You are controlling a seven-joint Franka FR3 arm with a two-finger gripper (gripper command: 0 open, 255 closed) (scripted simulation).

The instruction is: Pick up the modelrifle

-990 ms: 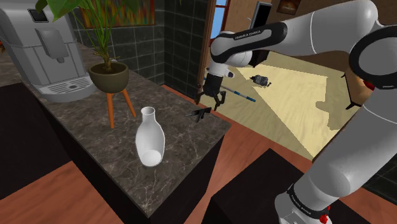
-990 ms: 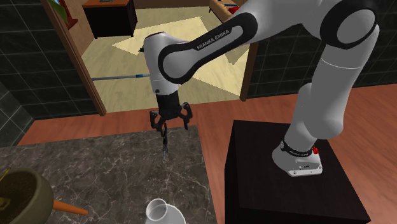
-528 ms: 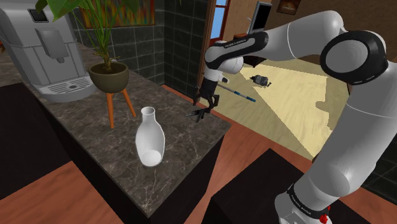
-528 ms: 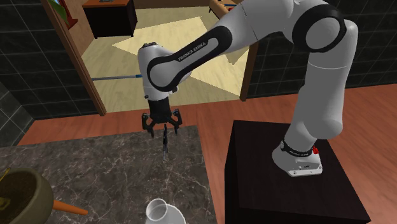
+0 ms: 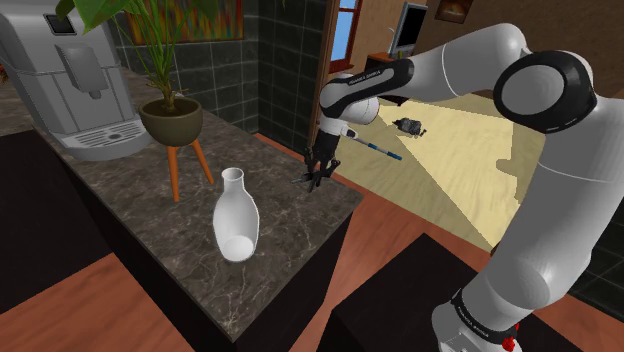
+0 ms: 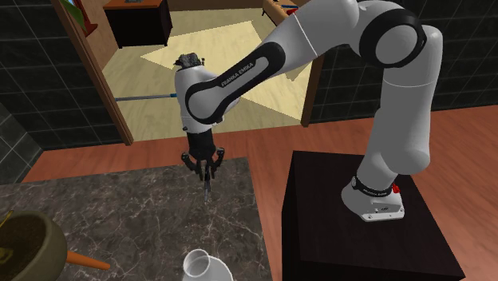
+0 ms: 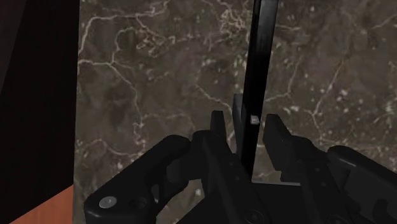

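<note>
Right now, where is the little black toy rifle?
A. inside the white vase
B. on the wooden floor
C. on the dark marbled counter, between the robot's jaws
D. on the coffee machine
C: the model rifle lies on the dark marbled counter, with the jaws standing apart on either side of it.

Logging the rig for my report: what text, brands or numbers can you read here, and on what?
"FRANKA EMIKA": white letters on the dark forearm band.
Lettering on the base ring: too small to read.
Coffee machine: no readable text.
</note>
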